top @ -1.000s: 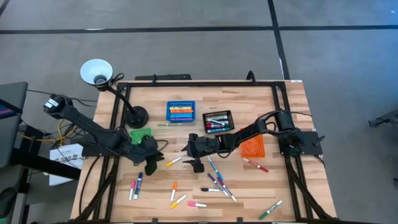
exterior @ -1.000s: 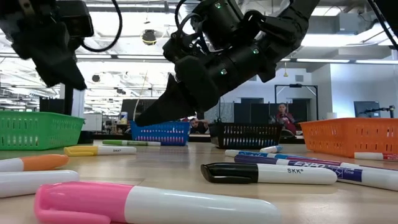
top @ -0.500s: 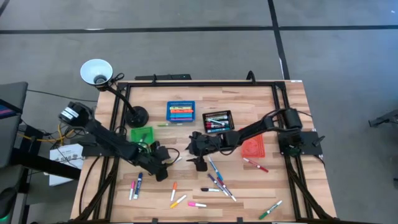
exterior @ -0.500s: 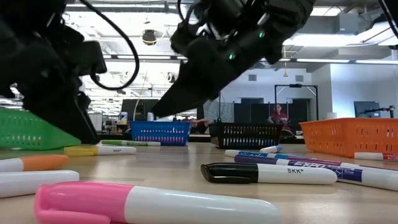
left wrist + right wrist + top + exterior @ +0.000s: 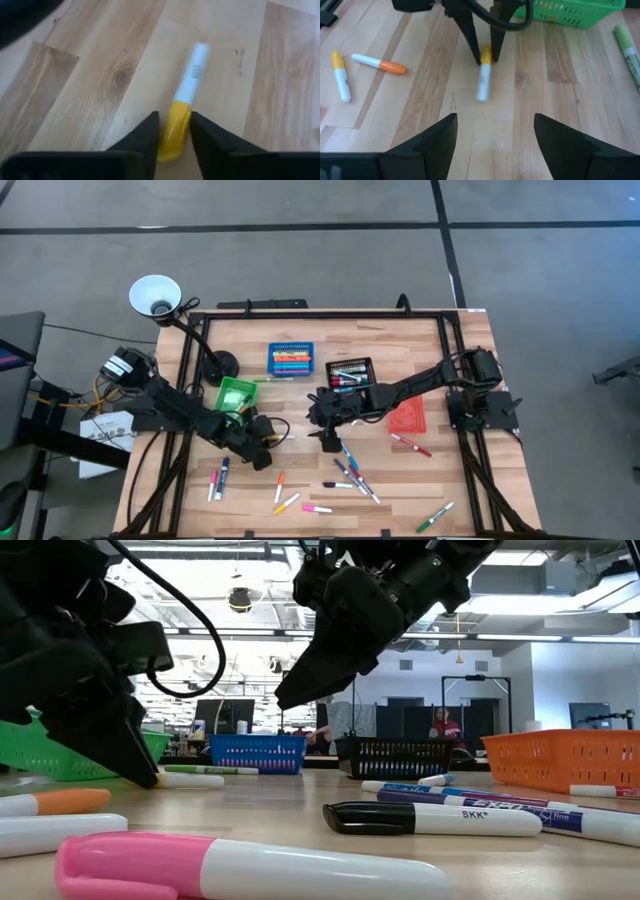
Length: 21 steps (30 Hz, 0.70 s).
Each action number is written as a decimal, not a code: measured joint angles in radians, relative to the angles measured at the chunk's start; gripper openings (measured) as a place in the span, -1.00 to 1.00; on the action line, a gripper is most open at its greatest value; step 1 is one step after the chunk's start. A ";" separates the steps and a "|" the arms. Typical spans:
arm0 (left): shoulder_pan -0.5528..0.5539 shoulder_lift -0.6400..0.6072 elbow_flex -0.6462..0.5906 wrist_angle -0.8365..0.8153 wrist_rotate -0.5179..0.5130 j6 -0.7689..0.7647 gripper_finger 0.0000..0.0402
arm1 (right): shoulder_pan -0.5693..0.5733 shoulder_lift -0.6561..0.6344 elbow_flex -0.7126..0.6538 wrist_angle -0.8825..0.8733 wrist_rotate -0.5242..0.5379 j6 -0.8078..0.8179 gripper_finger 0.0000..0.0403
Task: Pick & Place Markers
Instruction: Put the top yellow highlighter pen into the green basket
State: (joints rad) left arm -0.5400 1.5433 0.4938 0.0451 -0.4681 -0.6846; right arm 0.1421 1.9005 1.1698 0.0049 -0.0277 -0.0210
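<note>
Left gripper [image 5: 173, 134] has dropped onto the yellow-capped marker [image 5: 183, 107], jaws pinching its glossy cap. Right gripper [image 5: 495, 135] hovers at its 3 o'clock, jaws wide over bare wood-grain table [image 5: 460, 470].

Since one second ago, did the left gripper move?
Yes. In the low view the left gripper has moved down toward the table and now straddles the yellow-capped marker.

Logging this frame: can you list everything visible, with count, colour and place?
Table: one, light wood, under everything.
Lamp: one, white shade, far left corner.
Bins: four at mid-table; blue, black, green, orange.
Loose markers: more than a dozen, mixed caps, near half.
Yellow-capped markers: two, one lying beside the green bin.
Person: one, in the room behind.
Left end effector: closed on the yellow cap.
Right end effector: open, above mid-table.
</note>
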 joint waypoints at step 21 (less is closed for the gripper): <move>0.004 -0.479 -0.001 -0.271 -0.023 -0.032 -0.85 | 0.002 0.002 0.000 -0.020 0.000 0.038 0.27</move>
State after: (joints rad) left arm -0.5362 1.0638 0.4927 -0.2257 -0.4909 -0.7168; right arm 0.1436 1.9026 1.1698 -0.0155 -0.0278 0.0167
